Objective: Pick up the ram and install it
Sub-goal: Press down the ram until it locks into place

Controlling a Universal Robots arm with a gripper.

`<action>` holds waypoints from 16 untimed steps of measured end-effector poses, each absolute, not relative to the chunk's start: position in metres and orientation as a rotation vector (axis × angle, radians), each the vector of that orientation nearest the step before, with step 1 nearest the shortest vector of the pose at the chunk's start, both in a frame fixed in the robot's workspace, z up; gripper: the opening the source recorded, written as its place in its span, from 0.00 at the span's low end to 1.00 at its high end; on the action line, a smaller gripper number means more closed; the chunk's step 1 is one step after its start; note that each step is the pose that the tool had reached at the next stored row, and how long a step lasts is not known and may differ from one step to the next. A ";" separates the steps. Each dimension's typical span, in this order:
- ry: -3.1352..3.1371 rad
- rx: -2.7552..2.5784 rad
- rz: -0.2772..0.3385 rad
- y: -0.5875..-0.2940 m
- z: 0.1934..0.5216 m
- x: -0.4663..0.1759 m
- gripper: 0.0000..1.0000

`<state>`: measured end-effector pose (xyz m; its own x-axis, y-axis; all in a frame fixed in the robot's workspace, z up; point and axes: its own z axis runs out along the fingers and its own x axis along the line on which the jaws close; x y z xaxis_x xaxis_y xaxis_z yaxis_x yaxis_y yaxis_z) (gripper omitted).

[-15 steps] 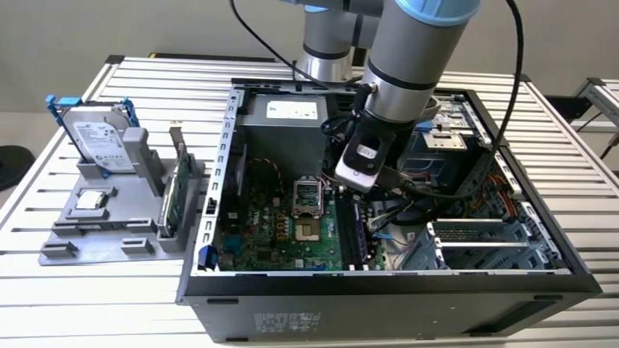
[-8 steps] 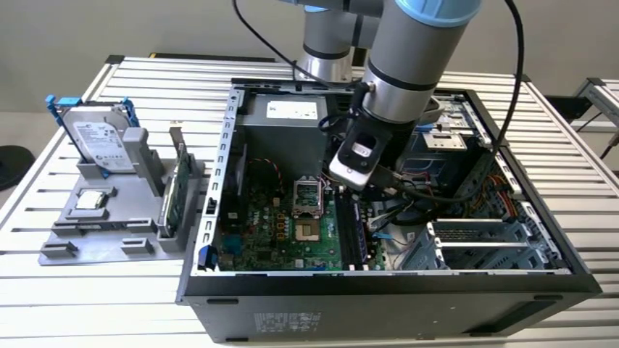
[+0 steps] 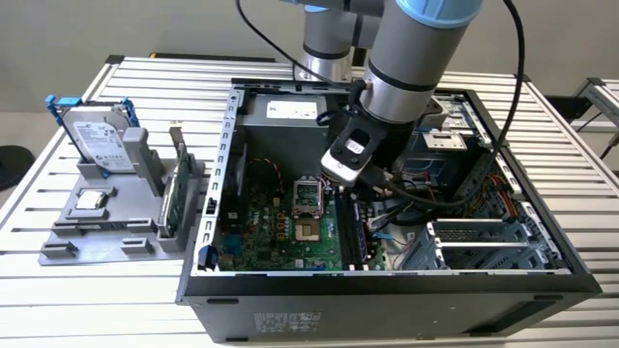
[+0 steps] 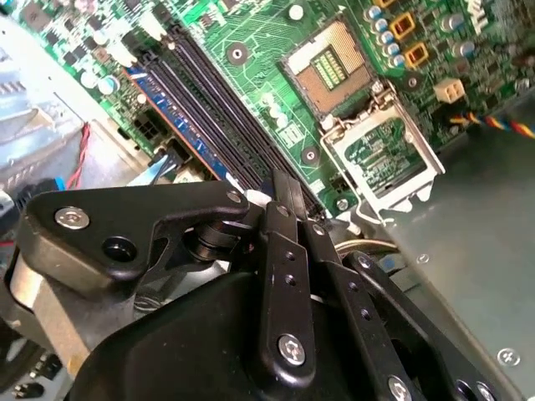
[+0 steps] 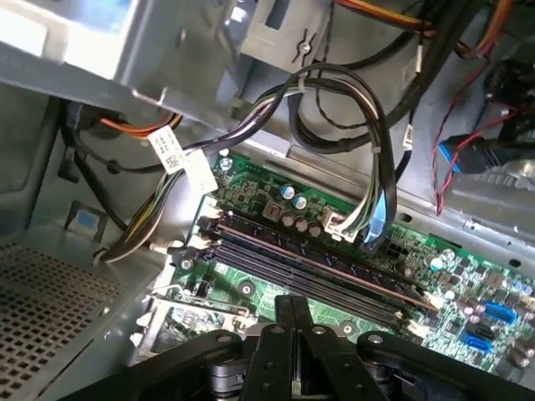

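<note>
One open case [image 3: 387, 304], holding one motherboard [image 3: 280, 239]. One ram [image 3: 351, 232] stands seated in a slot at the board's right edge in the exterior view, bluish in the second wrist view [image 4: 171, 104]. Gripper [image 4: 284, 188] sits just above the slots' far end, fingers pressed together, holding nothing. One tray [image 3: 97, 243] on the exterior view's left holds one card [image 3: 174, 192] and, farther back, one hard drive [image 3: 101, 141].
</note>
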<state>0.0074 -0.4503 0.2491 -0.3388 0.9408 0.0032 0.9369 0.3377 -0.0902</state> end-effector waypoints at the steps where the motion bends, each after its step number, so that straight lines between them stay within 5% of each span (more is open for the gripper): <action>1: -2.511 -1.791 0.111 -0.450 0.249 0.007 0.00; 16: -2.376 -1.973 0.110 -0.450 0.249 0.008 0.00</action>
